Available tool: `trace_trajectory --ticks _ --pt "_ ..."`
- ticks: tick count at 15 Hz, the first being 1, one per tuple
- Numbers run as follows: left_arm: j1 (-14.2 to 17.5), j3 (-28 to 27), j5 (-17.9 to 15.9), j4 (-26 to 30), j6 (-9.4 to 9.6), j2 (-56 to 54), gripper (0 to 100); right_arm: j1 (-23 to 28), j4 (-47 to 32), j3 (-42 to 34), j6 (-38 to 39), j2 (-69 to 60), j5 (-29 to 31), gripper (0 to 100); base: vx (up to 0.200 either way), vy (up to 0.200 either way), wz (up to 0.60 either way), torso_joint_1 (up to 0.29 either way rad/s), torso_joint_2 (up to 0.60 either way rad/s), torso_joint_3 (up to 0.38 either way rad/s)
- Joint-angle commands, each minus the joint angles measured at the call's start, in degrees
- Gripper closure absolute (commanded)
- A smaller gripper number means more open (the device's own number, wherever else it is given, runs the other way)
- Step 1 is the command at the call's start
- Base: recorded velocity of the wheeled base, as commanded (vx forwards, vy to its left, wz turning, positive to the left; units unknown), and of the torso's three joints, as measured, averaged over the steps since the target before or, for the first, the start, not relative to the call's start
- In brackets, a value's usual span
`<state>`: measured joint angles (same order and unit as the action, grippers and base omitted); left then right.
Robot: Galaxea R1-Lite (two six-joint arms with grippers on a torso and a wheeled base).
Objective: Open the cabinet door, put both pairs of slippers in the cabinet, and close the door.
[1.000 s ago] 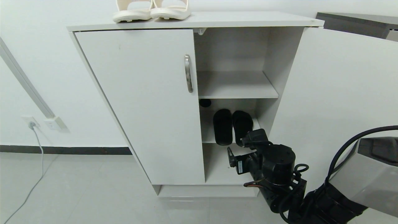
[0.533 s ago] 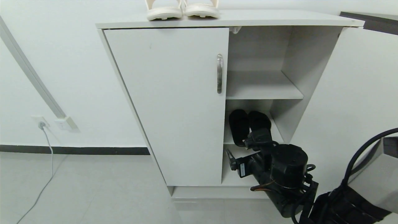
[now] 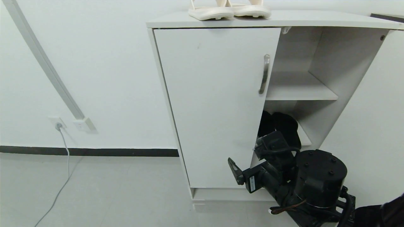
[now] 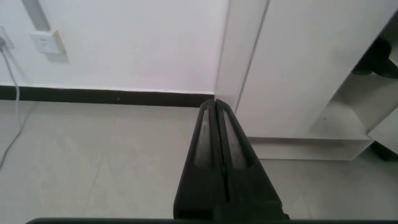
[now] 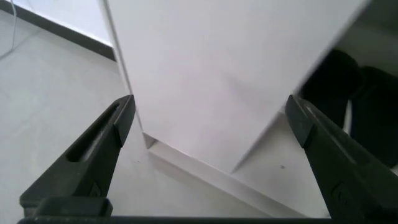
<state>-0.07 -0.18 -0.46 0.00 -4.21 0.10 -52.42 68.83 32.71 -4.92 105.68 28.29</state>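
Well, my right gripper (image 5: 210,106) hangs low in front of the cabinet (image 3: 347,63), just outside it, near the bottom of the closed left door (image 3: 217,104). Its fingers (image 5: 93,155) are spread wide and hold nothing. In the head view, one fingertip juts out across the lower corner of that door, apart from it.

My left gripper (image 4: 215,109) is clenched on nothing, its two fingers pressed flat together. It sits low over the pale floor (image 3: 110,189) and points toward the cabinet's bottom left corner, well apart from it.

The right door (image 3: 372,126) stands swung wide open, while the left one is closed, its metal handle (image 3: 264,74) upright along the inner edge. Inside the open half an upper shelf (image 3: 300,91) crosses the space. The black slippers (image 3: 285,127) lie side by side on the shelf below it. They seem to touch each other, though the door edge and my arm cover part of them.

The white slippers (image 3: 228,11) rest side by side on top of the cabinet, near its front edge and above the closed door.

On the wall to the left, a socket (image 3: 56,123) has a grey cord (image 3: 63,164) plugged in that trails down to the floor. A slanted strip (image 3: 44,63) runs up the wall above it.
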Motion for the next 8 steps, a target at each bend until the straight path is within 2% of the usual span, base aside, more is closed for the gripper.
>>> trace_trajectory --ticks 1,8 --pt "-0.01 0.01 0.02 0.00 -0.01 0.08 100 0.04 0.08 -0.10 0.00 -0.39 0.01 0 0.000 0.200 0.00 -0.002 0.00 0.012" --pt "-0.01 0.01 0.02 0.00 -0.10 0.08 100 2.06 1.40 0.25 -0.17 1.72 0.45 0 0.000 0.000 0.00 0.000 0.00 0.000"
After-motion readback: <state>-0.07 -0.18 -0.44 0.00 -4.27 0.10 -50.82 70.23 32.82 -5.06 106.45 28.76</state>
